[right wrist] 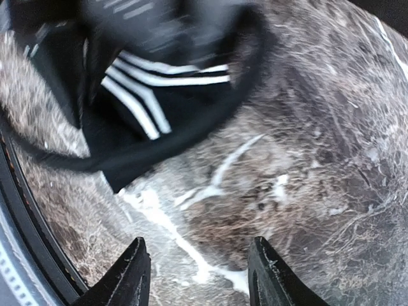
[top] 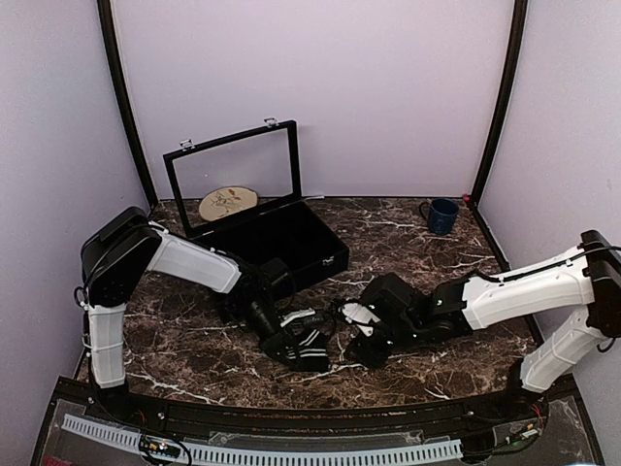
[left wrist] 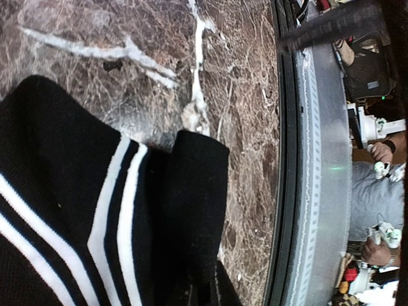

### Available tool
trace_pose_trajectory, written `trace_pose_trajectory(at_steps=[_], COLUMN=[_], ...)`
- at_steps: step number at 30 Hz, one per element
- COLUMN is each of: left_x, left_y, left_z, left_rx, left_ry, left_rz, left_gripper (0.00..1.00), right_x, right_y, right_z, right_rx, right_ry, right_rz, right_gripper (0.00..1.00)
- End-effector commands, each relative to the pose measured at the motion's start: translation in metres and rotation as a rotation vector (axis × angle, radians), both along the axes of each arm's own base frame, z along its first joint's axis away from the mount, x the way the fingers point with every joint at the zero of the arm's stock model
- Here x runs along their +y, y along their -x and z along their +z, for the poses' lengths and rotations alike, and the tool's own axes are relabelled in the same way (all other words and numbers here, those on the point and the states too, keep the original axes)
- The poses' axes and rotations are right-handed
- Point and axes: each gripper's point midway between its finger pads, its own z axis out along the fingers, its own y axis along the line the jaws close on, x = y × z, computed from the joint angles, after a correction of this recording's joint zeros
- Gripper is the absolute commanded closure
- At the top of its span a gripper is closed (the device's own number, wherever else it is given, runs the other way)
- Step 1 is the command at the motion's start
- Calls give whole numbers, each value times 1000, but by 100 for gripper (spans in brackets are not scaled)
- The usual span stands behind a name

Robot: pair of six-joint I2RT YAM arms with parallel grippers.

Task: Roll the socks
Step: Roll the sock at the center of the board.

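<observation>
The black ankle sock with white stripes lies bunched on the marble table in front of the arms. In the left wrist view the black sock fills the lower left. My left gripper is shut on a fold at its edge, and in the top view the left gripper sits at the sock's left side. My right gripper is just right of the sock. In the right wrist view the right gripper is open and empty over bare marble, with the sock blurred ahead of it. The red sock is out of view.
A black case with its glass lid raised stands at the back left, with a round wooden disc behind it. A blue mug stands at the back right. The table's front edge and rail run close to the sock.
</observation>
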Motion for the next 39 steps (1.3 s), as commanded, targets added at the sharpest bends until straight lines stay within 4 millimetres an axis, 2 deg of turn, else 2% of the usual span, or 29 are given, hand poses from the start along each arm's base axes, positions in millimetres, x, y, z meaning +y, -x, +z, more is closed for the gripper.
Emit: trace_pose_trajectory(at_steps=[1, 10, 14, 20, 27, 39], left_x=[4, 9, 9, 11, 13, 17], left_y=[7, 5, 4, 4, 6, 9], left_z=[11, 13, 16, 16, 16, 14], left_rx=[120, 197, 226, 255, 278, 305], left_ry=[8, -3, 9, 16, 19, 22], left_rz=[-3, -14, -6, 0, 2, 11], left_gripper=[92, 92, 92, 92, 92, 93], right_x=[8, 50, 66, 86, 95, 88], right_y=[5, 38, 40, 34, 33, 34], right_z=[11, 7, -6, -7, -18, -38], right_rx=[-209, -397, -422, -483, -495, -462], right_ry=[40, 124, 162, 181, 208, 242], right_rz=[70, 298, 348, 388, 428, 466], right_gripper=[51, 52, 52, 52, 52, 58])
